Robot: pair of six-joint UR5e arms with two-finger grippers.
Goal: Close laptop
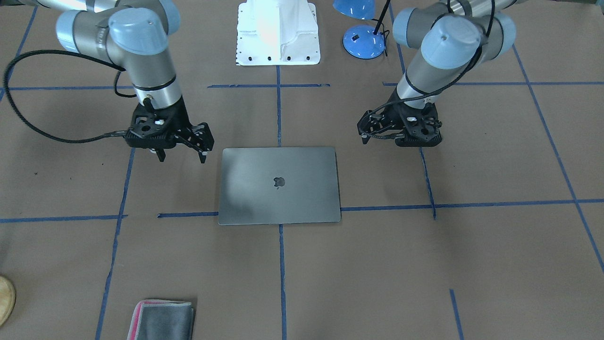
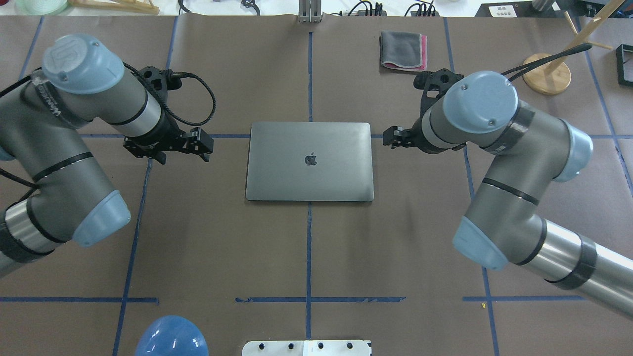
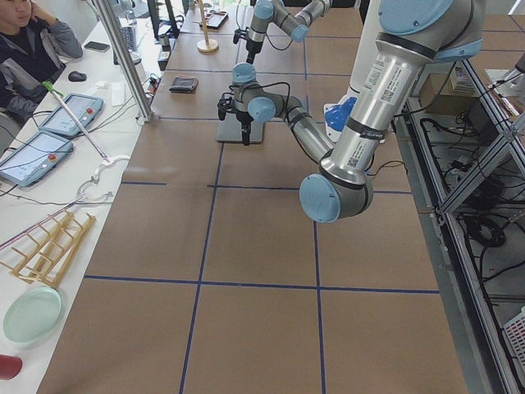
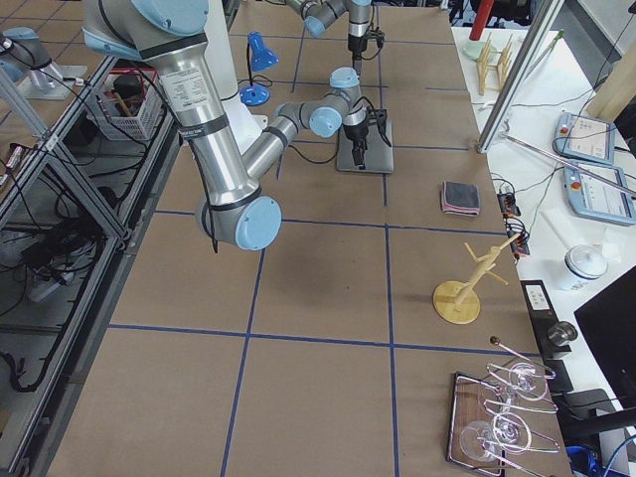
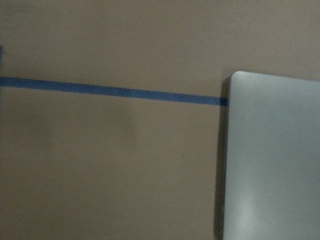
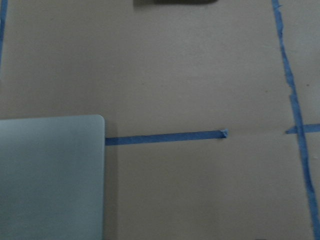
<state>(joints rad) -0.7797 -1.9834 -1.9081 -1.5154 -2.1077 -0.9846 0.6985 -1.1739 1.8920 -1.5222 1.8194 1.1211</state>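
The laptop (image 1: 278,184) lies flat in the middle of the table with its lid down, the grey lid and dark apple logo facing up (image 2: 309,160). My left gripper (image 2: 183,157) hangs a little above the table beside one short edge, fingers apart and empty. My right gripper (image 1: 182,159) hangs beside the opposite short edge, fingers apart and empty; it also shows in the overhead view (image 2: 400,138). Neither gripper touches the laptop. The left wrist view shows a lid corner (image 5: 275,160); the right wrist view shows another (image 6: 50,175). No fingers show in the wrist views.
A folded grey-and-pink cloth (image 2: 403,51) lies at the table's far side. A blue desk lamp (image 1: 363,41) and the white robot base (image 1: 278,33) stand at the robot's side. A wooden stand (image 2: 546,74) is at the far right. Blue tape lines cross the brown tabletop.
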